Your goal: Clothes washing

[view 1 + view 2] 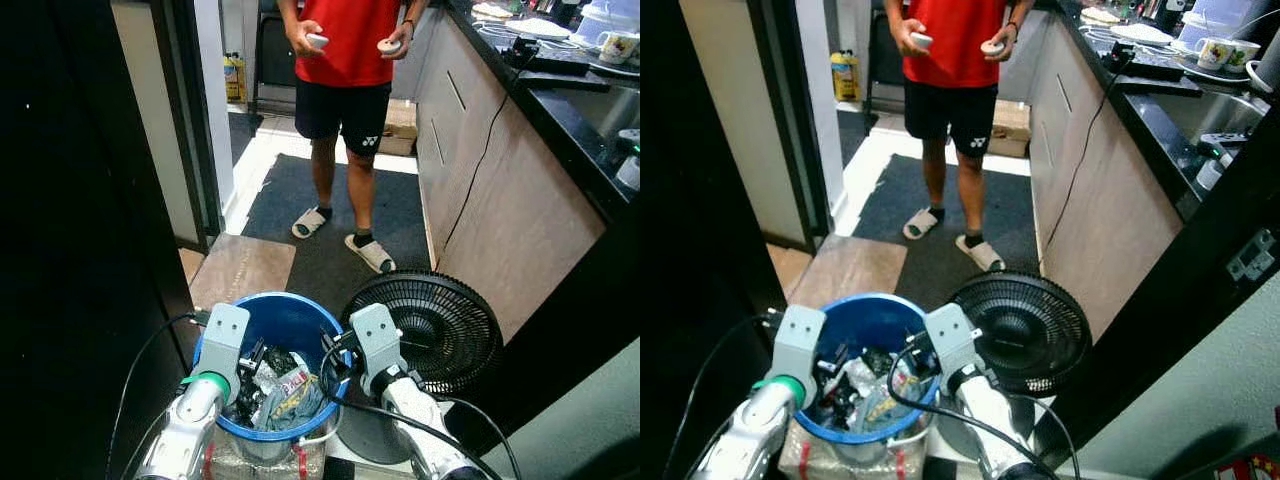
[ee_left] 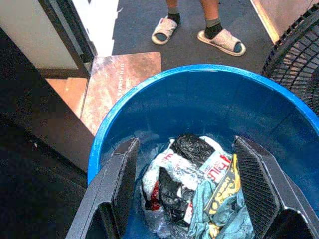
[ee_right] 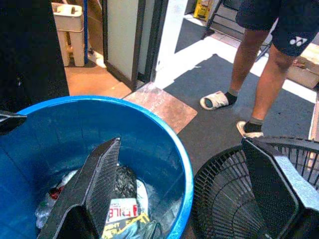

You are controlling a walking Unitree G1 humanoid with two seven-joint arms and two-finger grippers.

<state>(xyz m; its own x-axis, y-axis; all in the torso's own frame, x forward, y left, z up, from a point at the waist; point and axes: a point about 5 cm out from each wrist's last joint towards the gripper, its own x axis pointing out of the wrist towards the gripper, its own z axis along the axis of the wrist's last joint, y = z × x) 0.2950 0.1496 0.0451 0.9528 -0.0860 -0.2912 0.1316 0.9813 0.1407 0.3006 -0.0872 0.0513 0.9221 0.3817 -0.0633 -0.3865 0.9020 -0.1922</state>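
laundry: it's a crumpled heap of clothes (image 2: 187,186) sitting at the bottom of the blue bucket (image 2: 149,99). There's white fabric with red print, something black, and a teal/yellow piece.
key relation: the heap lies straight below and just ahead of the left gripper (image 2: 192,191), right between its two fingers in the left wrist view. I'd say a plain downward reach into the bucket gets it.
heap axis: no real long axis, it's a lump, so the approach angle probably doesn't matter much.
left gripper: fingers spread wide apart, holding nothing, hanging over the bucket's inside on the side by the doorway.
right gripper: the right gripper (image 3: 187,191) is also spread wide and empty. It straddles the bucket rim on the fan side, with one finger (image 3: 102,174) inside the bucket and the other out over the fan grille.
nearer arm: left looks better lined up on the clothes. My guess is the right would have to shift inward off the rim first.
in the way: the bucket wall on every side of the heap, plus the black floor fan (image 1: 430,325) standing just beside the bucket on the right arm's side. Cables from both arms hang near the rim and could snag.
around: a brown doormat (image 2: 122,79) beyond the bucket, a dark door frame next to it, and kitchen cabinets past the fan.
person: a person (image 1: 345,110) in a red shirt and slippers stands well beyond the bucket on the grey rug, a small white controller in each hand.
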